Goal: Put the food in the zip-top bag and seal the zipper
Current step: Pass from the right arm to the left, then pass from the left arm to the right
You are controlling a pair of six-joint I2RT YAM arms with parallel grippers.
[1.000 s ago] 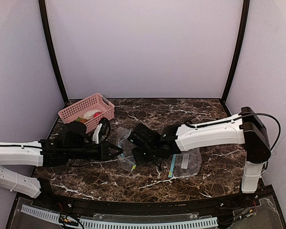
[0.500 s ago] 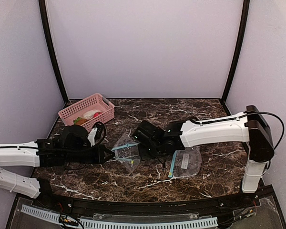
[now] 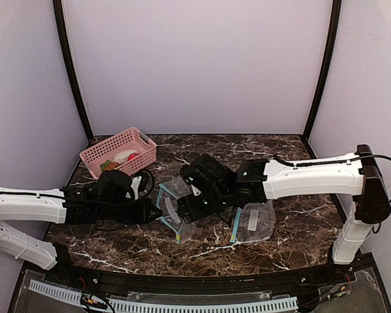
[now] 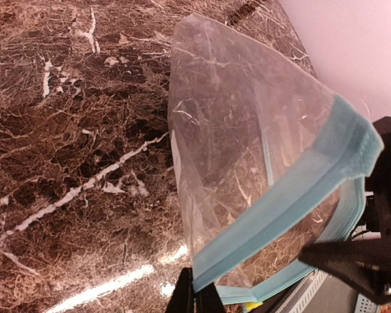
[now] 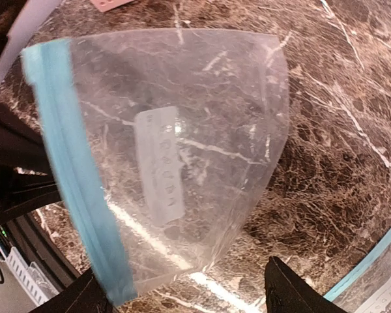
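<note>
1. The left gripper [image 4: 194,298] is pinched shut on the blue zipper strip [image 4: 293,202] of the zip-top bag [image 4: 247,143], near one end, and the mouth gapes above the marble table [image 3: 202,147].
2. The right gripper [image 5: 186,297] hangs over that same bag with jaws spread wide and nothing between them; the film lies just beyond its tips.
3. Handling call: the thin clear film looks feather-light, floppy and slippery. The thicker zipper strip is the spot to pinch, and the free lip looks best.
4. The food [image 3: 120,158] sits in the pink basket [image 3: 111,145] at the far left, well apart from both grippers. The pieces look small and light, though they are too small here to tell apart.
5. A second bag [image 3: 257,222] lies flat to the right.
</note>
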